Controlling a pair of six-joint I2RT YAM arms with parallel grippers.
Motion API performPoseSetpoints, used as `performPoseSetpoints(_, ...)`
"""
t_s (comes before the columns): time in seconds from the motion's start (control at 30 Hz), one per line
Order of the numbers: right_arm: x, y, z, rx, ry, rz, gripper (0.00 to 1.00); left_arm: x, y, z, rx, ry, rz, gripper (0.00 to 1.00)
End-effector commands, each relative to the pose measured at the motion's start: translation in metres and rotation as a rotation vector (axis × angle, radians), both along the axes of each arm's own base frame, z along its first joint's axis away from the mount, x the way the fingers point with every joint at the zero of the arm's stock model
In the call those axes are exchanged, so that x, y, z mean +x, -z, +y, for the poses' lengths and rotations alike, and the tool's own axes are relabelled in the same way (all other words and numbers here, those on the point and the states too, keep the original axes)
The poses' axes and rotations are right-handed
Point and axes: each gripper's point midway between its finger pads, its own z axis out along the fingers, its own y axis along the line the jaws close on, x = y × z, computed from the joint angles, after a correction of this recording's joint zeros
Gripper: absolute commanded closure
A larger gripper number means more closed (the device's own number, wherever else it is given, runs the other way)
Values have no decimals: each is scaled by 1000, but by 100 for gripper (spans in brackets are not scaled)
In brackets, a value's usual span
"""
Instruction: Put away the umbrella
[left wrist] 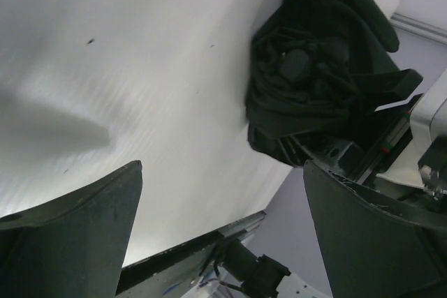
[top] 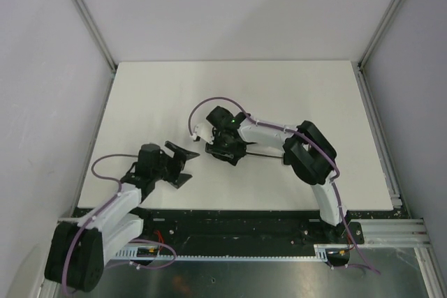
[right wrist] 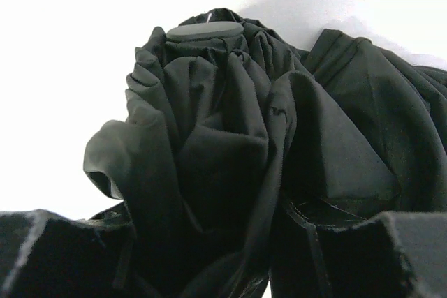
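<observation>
R gripper [right wrist: 216,246] is clenching the umbrella [right wrist: 223,137]. The crumpled black fabric is sitting between its two fingers [right wrist: 49,249], and both are pressing into the folds. The canopy is collapsed into a loose bundle, w/ a flat round cap [right wrist: 204,31] showing at its top. In the top view the bundle is sitting approx. in the middle of the white table [top: 293,95], under the R wrist. I cannot tell if it is resting on the surface or is held just above it. A thin dark shaft [top: 262,155] is running from the bundle toward the R side, beside the R forearm. I cannot tell where the handle is.

L gripper [left wrist: 222,172] is released, w/ its jaws standing wide apart and nothing between them. It is hovering to the left of the umbrella, apart from it and pointing toward it. In the L wrist view the bundle is appearing at the upper right, beyond the fingers.
</observation>
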Motion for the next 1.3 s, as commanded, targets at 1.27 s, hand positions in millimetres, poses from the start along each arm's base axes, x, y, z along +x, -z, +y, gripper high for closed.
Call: performPoseSetpoints(1.27,-81,58,-27,39,81,666,100,63,24,-68,-80,61,-253,7)
